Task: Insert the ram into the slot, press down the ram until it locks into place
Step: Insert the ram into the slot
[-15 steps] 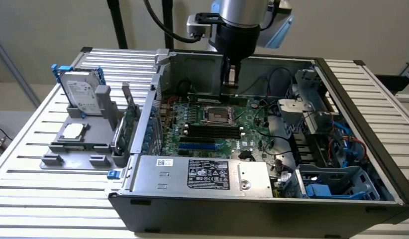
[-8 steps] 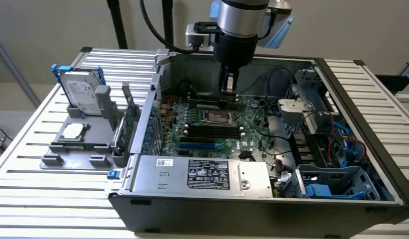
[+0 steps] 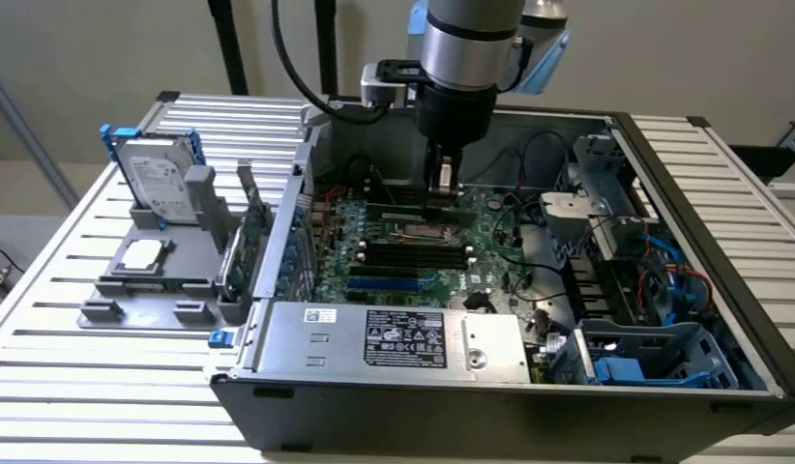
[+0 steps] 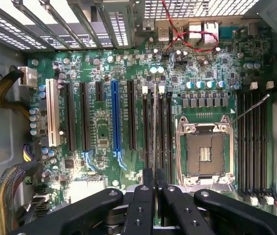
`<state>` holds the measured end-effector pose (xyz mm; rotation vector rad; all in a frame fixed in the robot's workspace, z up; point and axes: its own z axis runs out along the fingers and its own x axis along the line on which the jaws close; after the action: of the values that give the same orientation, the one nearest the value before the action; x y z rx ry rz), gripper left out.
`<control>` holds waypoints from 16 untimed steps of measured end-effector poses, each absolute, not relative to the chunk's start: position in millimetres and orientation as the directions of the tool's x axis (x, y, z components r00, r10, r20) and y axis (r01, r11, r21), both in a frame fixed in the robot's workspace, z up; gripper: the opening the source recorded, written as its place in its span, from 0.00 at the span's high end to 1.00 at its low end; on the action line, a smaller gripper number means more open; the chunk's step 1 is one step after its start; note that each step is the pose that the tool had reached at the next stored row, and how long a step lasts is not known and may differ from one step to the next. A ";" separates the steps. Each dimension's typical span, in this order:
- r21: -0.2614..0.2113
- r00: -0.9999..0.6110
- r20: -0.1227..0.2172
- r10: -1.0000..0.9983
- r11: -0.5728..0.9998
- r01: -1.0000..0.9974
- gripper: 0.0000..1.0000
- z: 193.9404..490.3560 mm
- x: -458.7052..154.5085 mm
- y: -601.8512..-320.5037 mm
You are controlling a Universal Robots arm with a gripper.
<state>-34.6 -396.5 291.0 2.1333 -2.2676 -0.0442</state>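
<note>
Nearly shut, the black two-fingered pincer (image 4: 154, 175) pinches the long, thin, flat green circuit-board ram stick (image 4: 155, 127) by its two faces, with only the stick's thickness left between the fingers (image 4: 147, 196). In the exterior view the pincer (image 3: 443, 188) points straight down from the silver-and-grey arm into the open case. The ram stick (image 3: 404, 210) hangs level from its tip, its length running from the exterior view's left to its right.

Seen from the wrist, the stick shows edge-on and runs parallel to the long narrow black plastic memory slots (image 4: 170, 137) with white end clips. It sits over the group that lies between the shorter blue plastic slot (image 4: 114, 117) and the square metal processor socket (image 4: 204, 152). Whether its lower edge touches a slot cannot be told.

In the exterior view those black slots (image 3: 397, 253) show between the blue slot (image 3: 385, 284) and the socket (image 3: 417, 232), all on the large green motherboard (image 3: 501, 256). The motherboard (image 4: 99, 134) lies flat in the dark grey metal computer case (image 3: 501, 416).

A silver power-supply box with a black label (image 3: 385, 338) sits along the case's near side. The case stands on a white slatted table (image 3: 101, 387). To the exterior view's left, a grey plastic holder (image 3: 146, 280) carries an upright hard drive (image 3: 159, 179).
</note>
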 end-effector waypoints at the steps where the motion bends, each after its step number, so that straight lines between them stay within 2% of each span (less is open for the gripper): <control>1: 0.040 -0.060 0.001 -0.998 0.060 -0.997 0.87 289.2 -34.6 -396.5; 16: 0.040 -0.046 0.001 -0.999 0.046 -0.998 0.87 261.8 -34.6 -396.4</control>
<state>-34.6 -396.4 261.8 2.1502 -2.2511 -0.0438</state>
